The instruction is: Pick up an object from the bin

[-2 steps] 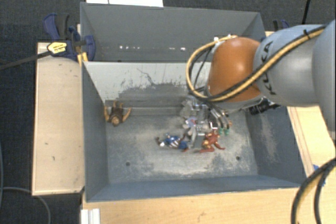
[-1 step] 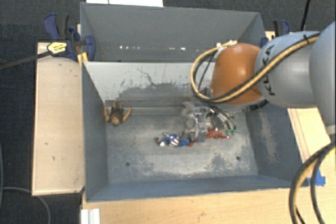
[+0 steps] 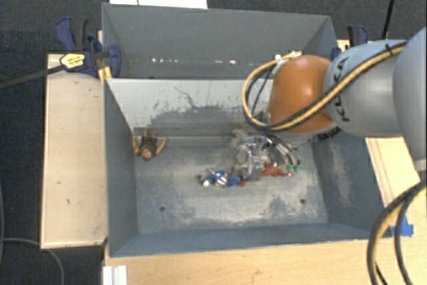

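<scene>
1. Grey metal bin (image 3: 167, 210), floor mostly bare. Three small loose things lie on it, no heap.
2. End effector (image 3: 249, 155) is low over the floor, about mid-bin and slightly right, under the arm's orange cover (image 3: 297, 100). I cannot tell how far open it is, and I can't make out anything held in it.
3. Nearest thing is a small blue-and-white piece (image 3: 217, 178) with a red bit at its right end. It lies flat on the floor just beside the end effector, toward the view's lower left. I can't tell whether they touch.
4. Red-and-green piece (image 3: 279, 171) lies just beside the end effector on the other side, partly hidden by wrist hardware.
5. Brown lump (image 3: 148, 144) is well apart at the left, at the foot of the back wall.
6. Handling, my guess: the blue-and-white piece looks like light, stiff plastic with an irregular outline. It sits low, so it will likely skate on the metal floor if nudged sideways. It doesn't look fragile.
7. Where to grip: across its narrow middle, coming straight down so both sides get caught. Avoid the thin ends.
8. Risk: the red-and-green piece is near enough to get dragged along or pinched too.
</scene>
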Controlling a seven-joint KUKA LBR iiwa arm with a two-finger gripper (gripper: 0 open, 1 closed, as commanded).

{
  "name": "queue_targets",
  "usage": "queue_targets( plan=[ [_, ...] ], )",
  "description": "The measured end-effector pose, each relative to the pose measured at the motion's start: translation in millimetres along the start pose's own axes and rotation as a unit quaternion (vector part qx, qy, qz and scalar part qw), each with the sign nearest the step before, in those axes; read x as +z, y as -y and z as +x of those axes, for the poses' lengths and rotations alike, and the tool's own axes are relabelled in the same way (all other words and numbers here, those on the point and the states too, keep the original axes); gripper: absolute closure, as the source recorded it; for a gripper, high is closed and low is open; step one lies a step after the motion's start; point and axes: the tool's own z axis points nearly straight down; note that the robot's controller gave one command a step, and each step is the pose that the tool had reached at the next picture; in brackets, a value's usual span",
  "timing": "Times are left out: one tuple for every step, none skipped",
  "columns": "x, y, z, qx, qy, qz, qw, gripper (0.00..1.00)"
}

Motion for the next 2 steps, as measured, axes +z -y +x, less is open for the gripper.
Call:
queue_targets(
  plan=[
    [-45, 4, -2.0, -0.004, -0.0025, 0.0, 1.0, 1.0],
    [-68, 7, -2.9, -0.009, -0.0005, -0.001, 1.0, 1.0]
  ],
)
